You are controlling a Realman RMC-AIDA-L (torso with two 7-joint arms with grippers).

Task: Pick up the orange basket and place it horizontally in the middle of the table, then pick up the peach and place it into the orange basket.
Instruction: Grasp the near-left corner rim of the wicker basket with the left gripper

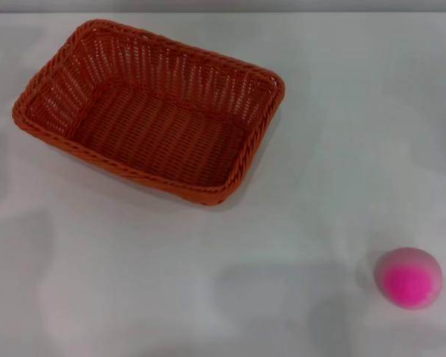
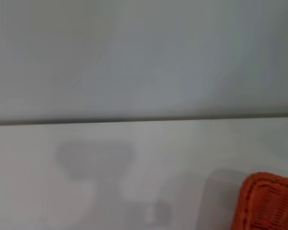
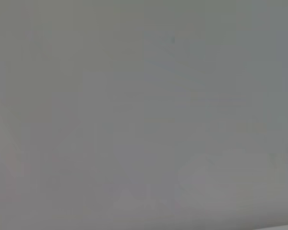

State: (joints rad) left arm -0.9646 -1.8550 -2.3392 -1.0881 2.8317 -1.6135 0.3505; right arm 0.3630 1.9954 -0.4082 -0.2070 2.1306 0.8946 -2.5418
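On my head view, the plain white, smooth table (image 1: 208,282) fills the frame. The orange-brown woven rectangular basket (image 1: 152,111) sits upper left, skewed and empty. The small pale pink peach with a magenta patch (image 1: 409,277) lies lower right, well apart. Neither hand shows, so I cannot tell their state.

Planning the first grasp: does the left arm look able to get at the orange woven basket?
Probably yes. The orange woven basket sits empty on the robot's left of the white table, nothing beside it; the pink peach lies far right.
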